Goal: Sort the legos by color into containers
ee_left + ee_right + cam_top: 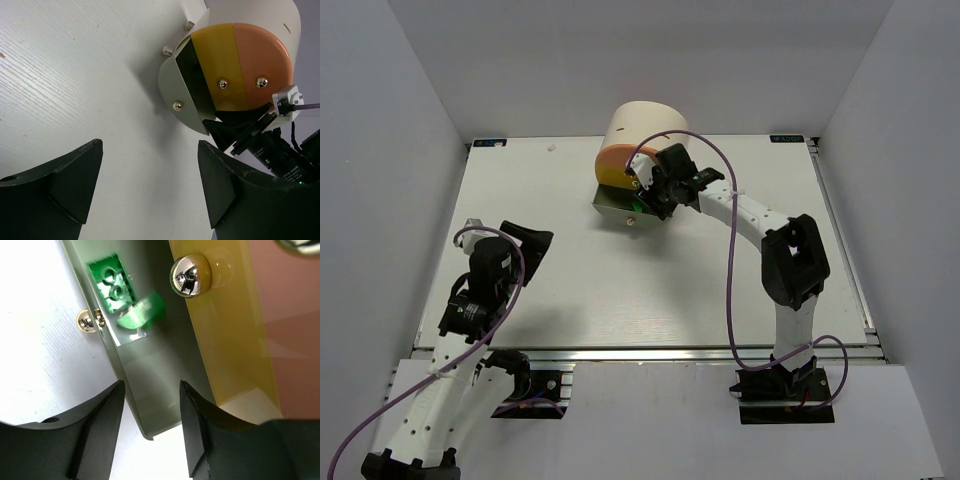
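The cream drum cabinet [642,122] stands at the table's back centre. Its grey drawer [618,207] is pulled out; the orange drawer [618,163] and yellow drawer [215,55] are shut. In the right wrist view, one green lego [111,281] lies in the grey drawer [150,365] and a second green lego [141,312] beside it looks blurred. My right gripper [151,387] is open and empty just above that drawer, as the top view [658,192] also shows. My left gripper [150,145] is open and empty over bare table, far left of the drum [527,243]. Purple and orange-yellow legos are not in view.
Round metal knobs sit on the yellow drawer [191,274] and the grey drawer [86,320]. The right arm [790,260] reaches across from the near right. White walls close in the table [570,290] on three sides.
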Controlling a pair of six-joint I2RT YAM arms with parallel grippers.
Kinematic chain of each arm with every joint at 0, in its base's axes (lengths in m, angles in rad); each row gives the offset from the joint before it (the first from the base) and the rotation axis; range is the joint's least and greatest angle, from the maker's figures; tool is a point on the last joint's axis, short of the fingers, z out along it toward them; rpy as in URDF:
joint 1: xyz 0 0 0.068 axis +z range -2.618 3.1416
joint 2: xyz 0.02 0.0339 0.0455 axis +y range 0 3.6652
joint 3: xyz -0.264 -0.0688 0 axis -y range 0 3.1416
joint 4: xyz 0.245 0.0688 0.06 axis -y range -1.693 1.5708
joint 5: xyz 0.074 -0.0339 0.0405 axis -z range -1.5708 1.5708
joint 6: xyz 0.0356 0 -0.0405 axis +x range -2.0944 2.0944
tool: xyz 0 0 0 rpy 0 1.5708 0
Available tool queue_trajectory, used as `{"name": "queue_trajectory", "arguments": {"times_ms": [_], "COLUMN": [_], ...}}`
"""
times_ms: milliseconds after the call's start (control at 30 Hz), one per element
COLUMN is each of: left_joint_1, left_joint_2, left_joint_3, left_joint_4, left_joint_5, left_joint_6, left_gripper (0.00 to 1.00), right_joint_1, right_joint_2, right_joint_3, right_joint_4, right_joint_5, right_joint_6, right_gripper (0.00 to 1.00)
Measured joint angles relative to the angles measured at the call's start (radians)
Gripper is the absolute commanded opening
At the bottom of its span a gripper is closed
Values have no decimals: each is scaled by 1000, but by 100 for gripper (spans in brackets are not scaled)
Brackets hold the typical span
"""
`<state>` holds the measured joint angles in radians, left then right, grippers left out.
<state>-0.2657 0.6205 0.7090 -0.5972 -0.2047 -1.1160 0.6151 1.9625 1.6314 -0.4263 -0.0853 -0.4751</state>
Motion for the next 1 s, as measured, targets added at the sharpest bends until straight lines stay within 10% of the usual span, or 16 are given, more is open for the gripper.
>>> {"name": "queue_trajectory", "arguments": {"times_ms": [100,167,233,333,667,1000], "left_joint_1": [0,0,0,0,0,0], "left_joint_2": [3,5,14,65,130,37], "left_joint_3": [-10,-31,-66,-113,-134,-175], "left_joint_4": [19,52,105,177,292,283], "left_joint_5": [12,32,61,117,224,227], "left_joint_6": [-3,-16,-22,-35,-47,-79], "left_gripper": [73,40,18,10,19,45], "right_joint_1": [-1,-5,-14,-33,-42,19], "right_joint_2": [0,-6,-27,-103,-163,-16], "right_joint_3": [10,12,11,-19,-65,-123], "right_joint_4": [-13,-18,-23,-11,-161,-6], "right_joint_5": [-13,-45,-91,-188,-551,-264], "right_joint_6": [3,4,9,-26,-345,-215], "right_gripper": [24,1,0,0,0,0]}}
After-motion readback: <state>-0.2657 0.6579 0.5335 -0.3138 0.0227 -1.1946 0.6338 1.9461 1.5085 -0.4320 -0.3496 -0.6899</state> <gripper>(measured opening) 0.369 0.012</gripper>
